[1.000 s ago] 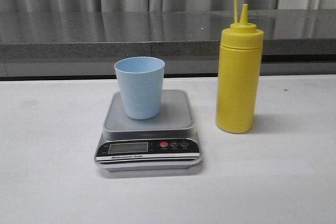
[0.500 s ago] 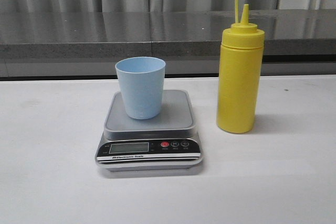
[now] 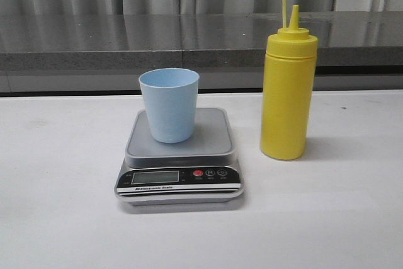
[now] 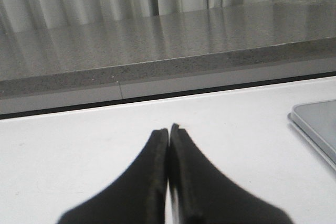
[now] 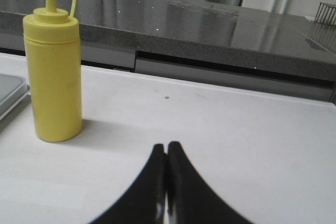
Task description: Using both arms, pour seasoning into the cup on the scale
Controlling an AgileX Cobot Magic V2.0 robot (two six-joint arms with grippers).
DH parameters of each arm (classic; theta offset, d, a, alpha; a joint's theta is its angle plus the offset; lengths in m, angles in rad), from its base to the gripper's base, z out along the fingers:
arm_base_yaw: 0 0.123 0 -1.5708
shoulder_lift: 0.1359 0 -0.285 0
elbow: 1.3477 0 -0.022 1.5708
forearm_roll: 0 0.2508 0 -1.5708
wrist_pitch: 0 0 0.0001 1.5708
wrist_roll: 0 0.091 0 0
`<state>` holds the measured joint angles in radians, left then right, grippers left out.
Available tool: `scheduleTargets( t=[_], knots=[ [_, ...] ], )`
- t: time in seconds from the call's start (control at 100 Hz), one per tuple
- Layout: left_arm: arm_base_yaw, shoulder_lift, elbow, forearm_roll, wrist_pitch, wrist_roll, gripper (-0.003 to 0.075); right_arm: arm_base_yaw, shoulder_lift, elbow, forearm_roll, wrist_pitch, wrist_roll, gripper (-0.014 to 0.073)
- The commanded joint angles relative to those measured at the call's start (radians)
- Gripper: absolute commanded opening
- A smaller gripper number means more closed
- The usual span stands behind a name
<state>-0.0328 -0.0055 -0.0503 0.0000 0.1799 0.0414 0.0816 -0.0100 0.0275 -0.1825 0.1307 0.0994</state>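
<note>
A pale blue cup stands upright on the silver-grey scale at the table's middle. The yellow seasoning bottle stands upright on the table to the right of the scale, its cap stalk pointing up. Neither arm shows in the front view. My left gripper is shut and empty over bare table, with a corner of the scale off to one side. My right gripper is shut and empty over bare table, apart from the bottle that stands ahead of it.
A dark grey stone ledge runs along the back of the white table, with grey curtains behind it. The scale's edge shows beside the bottle in the right wrist view.
</note>
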Motion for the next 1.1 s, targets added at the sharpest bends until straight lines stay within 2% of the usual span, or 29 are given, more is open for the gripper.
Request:
scheduleTargets(
  t=[0.0, 0.26, 1.09],
  knots=[
    [0.023, -0.034, -0.011, -0.022, -0.112, -0.012, -0.0018, -0.006, -0.016, 0.001, -0.003, -0.088, -0.008, -0.0120],
    [0.024, -0.034, 0.060, -0.022, -0.260, -0.012, -0.0018, -0.006, -0.016, 0.001, -0.003, -0.088, -0.008, -0.0120],
    [0.024, -0.034, 0.060, -0.022, -0.255, -0.012, -0.0018, -0.006, -0.016, 0.001, -0.003, -0.088, -0.008, -0.0120]
  ],
)
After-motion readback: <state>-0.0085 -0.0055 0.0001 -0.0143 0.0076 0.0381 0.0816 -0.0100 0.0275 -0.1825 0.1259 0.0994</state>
